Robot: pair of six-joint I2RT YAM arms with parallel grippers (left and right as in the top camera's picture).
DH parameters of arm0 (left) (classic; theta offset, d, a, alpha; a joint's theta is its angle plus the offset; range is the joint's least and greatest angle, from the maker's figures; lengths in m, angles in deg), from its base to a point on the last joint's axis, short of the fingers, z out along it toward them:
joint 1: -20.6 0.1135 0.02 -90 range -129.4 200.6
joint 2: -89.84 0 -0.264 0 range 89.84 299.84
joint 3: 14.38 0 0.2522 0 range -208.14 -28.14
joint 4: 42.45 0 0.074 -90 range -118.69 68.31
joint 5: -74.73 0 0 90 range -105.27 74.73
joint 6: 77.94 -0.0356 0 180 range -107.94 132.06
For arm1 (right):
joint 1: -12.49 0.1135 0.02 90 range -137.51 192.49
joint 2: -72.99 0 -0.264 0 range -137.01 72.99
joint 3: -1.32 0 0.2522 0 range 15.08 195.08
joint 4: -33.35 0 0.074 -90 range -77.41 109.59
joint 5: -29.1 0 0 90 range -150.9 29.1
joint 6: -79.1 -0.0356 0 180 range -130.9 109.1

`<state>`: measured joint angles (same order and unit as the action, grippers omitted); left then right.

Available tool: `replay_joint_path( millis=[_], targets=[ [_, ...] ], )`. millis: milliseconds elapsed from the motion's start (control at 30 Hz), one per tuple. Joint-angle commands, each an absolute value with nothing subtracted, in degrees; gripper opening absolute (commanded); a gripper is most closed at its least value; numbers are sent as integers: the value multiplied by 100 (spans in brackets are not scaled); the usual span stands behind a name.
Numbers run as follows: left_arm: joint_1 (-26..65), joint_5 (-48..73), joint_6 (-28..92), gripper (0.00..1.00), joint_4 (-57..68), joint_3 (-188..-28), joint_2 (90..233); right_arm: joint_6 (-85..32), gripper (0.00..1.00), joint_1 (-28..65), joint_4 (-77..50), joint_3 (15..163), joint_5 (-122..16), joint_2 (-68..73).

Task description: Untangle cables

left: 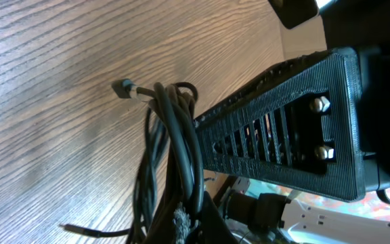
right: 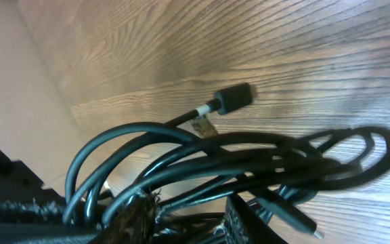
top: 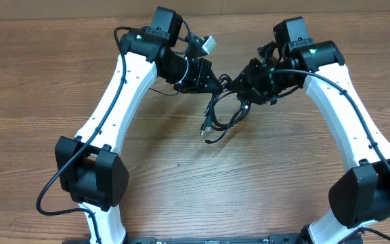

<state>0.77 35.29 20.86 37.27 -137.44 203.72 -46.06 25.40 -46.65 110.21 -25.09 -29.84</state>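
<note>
The cables (top: 221, 112) are a tangle of thin black wires hanging between my two grippers, with plug ends (top: 206, 126) drooping toward the table. My left gripper (top: 212, 80) is shut on the bundle; in the left wrist view the cables (left: 178, 135) rise out of the pinched left gripper (left: 181, 227) to a plug (left: 122, 87). My right gripper (top: 242, 87) faces it closely from the right. In the right wrist view its fingers (right: 135, 220) stand apart, with loops of cable (right: 249, 159) crossing the gap of the right gripper (right: 191, 220). A plug (right: 234, 98) sticks out beyond.
The wooden table (top: 59, 74) lies under everything. The right gripper's ribbed black body (left: 283, 135) fills much of the left wrist view, very near the left fingers. A loose wire end (left: 73, 229) hangs above the wood. Both arm bases (top: 93, 176) stand at the front edge.
</note>
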Motion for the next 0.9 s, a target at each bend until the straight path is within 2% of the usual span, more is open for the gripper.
replay_joint_path(
  millis=[0,433,600,633,700,733,767,867],
  targets=[
    [99,3885,2243,4,3683,-13873,20243,-5032,33,2566,-4545,11017,-2323,-2979],
    [112,5391,2890,4,3018,-13873,20243,-5211,33,2610,-3961,10916,-2327,-3106],
    [162,6272,3384,4,2262,-13873,20243,-5222,33,2610,-3789,10903,-2432,-3320],
    [190,6414,3518,4,2103,-13873,20243,-5192,31,2610,-3793,10903,-2485,-3366],
    [260,6624,3703,4,1856,-13873,20243,-5124,20,2610,-3806,10903,-2642,-3441],
    [313,6712,3756,4,1766,-13873,20243,-5091,9,2610,-3824,10901,-2751,-3443],
    [385,6709,3760,4,1746,-13873,20243,-5017,4,2608,-3843,10903,-2832,-3443],
    [573,6467,3609,4,1760,-13870,20243,-4663,4,2546,-4057,10908,-2826,-3427]
  ],
)
